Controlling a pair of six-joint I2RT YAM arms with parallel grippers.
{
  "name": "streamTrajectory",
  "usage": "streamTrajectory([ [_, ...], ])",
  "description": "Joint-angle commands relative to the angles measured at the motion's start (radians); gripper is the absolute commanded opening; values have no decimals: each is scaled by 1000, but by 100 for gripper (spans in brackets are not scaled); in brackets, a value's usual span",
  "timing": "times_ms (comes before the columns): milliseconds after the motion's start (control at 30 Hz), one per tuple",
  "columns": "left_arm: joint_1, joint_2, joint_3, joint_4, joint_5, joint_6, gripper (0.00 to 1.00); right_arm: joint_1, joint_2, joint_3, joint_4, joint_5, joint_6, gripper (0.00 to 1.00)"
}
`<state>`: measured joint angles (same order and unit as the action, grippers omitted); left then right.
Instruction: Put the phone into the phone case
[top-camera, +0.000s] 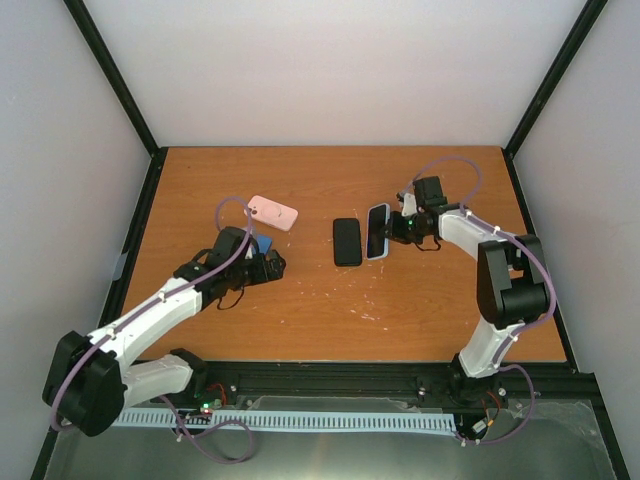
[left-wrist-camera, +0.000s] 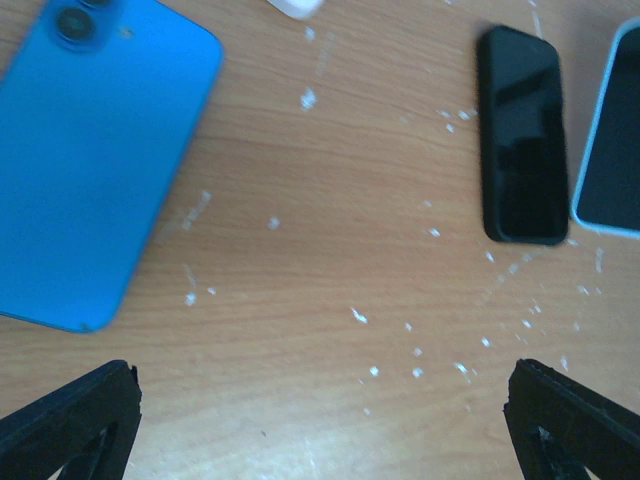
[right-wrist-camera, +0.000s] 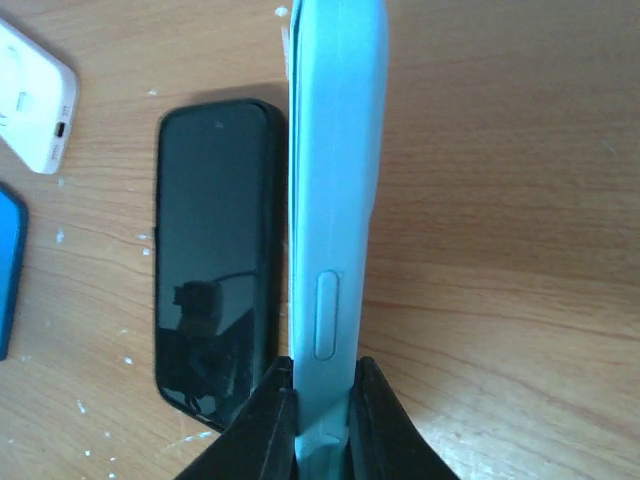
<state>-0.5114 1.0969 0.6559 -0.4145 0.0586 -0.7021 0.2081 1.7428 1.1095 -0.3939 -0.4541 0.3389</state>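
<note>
The wooden table (top-camera: 300, 320) carries everything. The right claw (right-wrist-camera: 322, 372) is clamped on the light-blue case (right-wrist-camera: 335, 150), pinching its upper long edge near the middle so the case stands up on one long edge and runs straight away from the fingers. The overhead view shows a dark face inside the blue rim, and I cannot tell whether that is an empty shell or a screen.

The black phone (right-wrist-camera: 215, 260) lies flat just to the left of this claw, right beside the case. Its long axis is parallel to the case, so I judge the next move to be a short sideways one, with the right arm clearly the nearer.

The left claw (left-wrist-camera: 320, 378) hangs wide open, holding nothing. A blue phone (left-wrist-camera: 95, 160) lies ahead to its left, and the black phone ahead to its right. A pale case (top-camera: 273, 212) lies beyond the left claw.
</note>
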Motion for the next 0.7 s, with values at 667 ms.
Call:
streamTrajectory([
  [667, 208, 326, 170, -28, -108, 75, 99, -39, 129, 67, -71, 57, -31, 46],
])
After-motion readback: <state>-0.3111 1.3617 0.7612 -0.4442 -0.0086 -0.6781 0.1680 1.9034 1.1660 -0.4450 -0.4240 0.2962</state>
